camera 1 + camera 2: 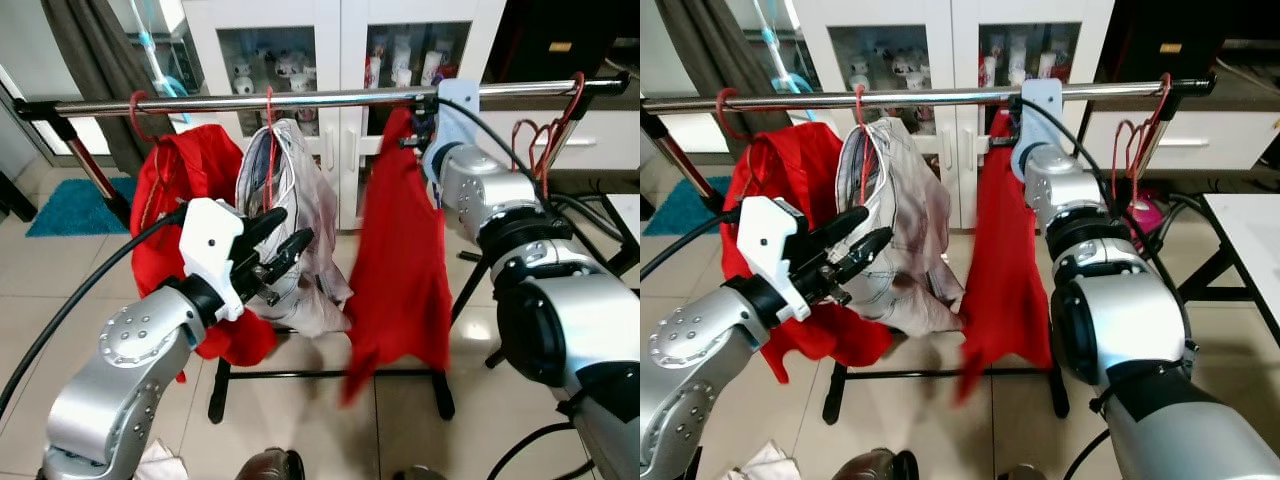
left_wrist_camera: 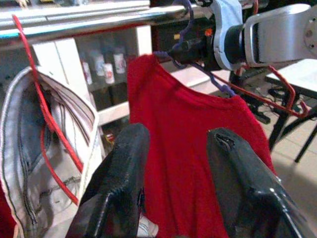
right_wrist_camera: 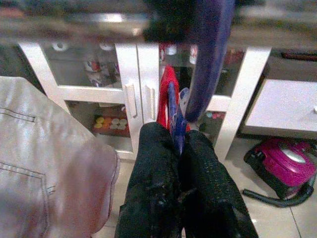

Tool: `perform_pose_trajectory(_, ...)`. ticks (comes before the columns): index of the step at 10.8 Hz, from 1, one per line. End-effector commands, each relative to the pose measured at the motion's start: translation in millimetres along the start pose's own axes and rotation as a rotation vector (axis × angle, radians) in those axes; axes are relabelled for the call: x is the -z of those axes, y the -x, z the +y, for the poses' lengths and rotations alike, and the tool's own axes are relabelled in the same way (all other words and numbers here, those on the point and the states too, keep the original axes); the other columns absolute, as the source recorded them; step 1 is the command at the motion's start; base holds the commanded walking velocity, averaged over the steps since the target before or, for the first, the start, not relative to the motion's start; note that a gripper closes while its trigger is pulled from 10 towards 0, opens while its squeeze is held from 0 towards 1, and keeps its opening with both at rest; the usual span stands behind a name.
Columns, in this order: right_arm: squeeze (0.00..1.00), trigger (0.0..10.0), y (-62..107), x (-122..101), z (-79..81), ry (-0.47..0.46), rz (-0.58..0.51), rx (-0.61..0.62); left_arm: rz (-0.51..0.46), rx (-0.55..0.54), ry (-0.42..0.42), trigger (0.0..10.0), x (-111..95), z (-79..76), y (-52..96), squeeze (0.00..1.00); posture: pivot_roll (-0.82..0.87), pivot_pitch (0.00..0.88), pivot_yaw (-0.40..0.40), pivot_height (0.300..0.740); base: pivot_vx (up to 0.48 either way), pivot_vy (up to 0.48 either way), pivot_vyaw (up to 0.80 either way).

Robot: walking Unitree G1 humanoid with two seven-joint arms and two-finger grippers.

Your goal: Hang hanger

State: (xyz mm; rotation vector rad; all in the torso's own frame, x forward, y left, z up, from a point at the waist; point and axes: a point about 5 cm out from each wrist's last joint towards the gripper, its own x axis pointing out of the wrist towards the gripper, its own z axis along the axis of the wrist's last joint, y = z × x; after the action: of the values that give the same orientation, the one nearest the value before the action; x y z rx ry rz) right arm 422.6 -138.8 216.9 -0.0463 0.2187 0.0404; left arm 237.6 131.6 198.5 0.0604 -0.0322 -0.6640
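Observation:
A chrome rail (image 1: 300, 100) runs across the clothes rack at chest height. My right gripper (image 1: 420, 132) is up against the rail, shut on the neck of a purple hanger (image 3: 205, 59) that carries a red shirt (image 1: 400, 250). The hanger's hook (image 2: 185, 15) reaches the rail; I cannot tell whether it rests on it. My left gripper (image 1: 280, 245) is open and holds nothing, lower down in front of a grey-white garment (image 1: 305, 210).
On the rail's left part, red hangers carry a red garment (image 1: 180, 170) and the grey-white one. Several bare red hangers (image 1: 545, 140) hang at the right end. A white glass-door cabinet (image 1: 330, 40) stands behind. A pink vacuum (image 3: 290, 168) lies on the floor.

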Motion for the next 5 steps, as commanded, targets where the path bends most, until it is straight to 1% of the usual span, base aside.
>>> perform_pose_trajectory(1, 0.00, 10.0, -0.3, 2, -2.5, -0.024, 0.014, -0.011, -0.004, 0.001, -0.009, 10.0, -4, 1.7, 4.6, 0.00, 0.06, 0.160, 0.091, 0.740, 0.000, 0.000, 0.00)
perform_pose_trajectory(2, 1.00, 10.0, -0.2, -2, -4.6, -0.001, -0.015, -0.020, -0.021, -0.008, -0.001, 10.0, -6, 2.3, 5.2, 0.00, 0.06, 0.150, 0.090, 0.740, 0.000, 0.000, 0.00)
perform_pose_trajectory(3, 1.00, 10.0, 1.2, -13, -10.0, 0.077, -0.083, -0.050, -0.062, -0.014, 0.013, 10.0, -11, 2.4, 2.0, 0.00, 0.05, 0.128, 0.084, 0.740, 0.000, 0.000, 0.00)
perform_pose_trajectory(4, 1.00, 10.0, 2.7, -18, -11.2, 0.029, -0.108, -0.106, -0.064, -0.001, 0.008, 10.0, -11, 2.1, -1.6, 0.00, 0.04, 0.095, 0.081, 0.740, 0.000, 0.000, 0.00)
perform_pose_trajectory(5, 1.00, 10.0, 5.2, -20, -12.3, 0.047, -0.127, -0.144, -0.067, -0.003, 0.005, 10.0, -11, 3.4, -3.6, 0.00, 0.04, 0.079, 0.082, 0.740, 0.000, 0.000, 0.00)
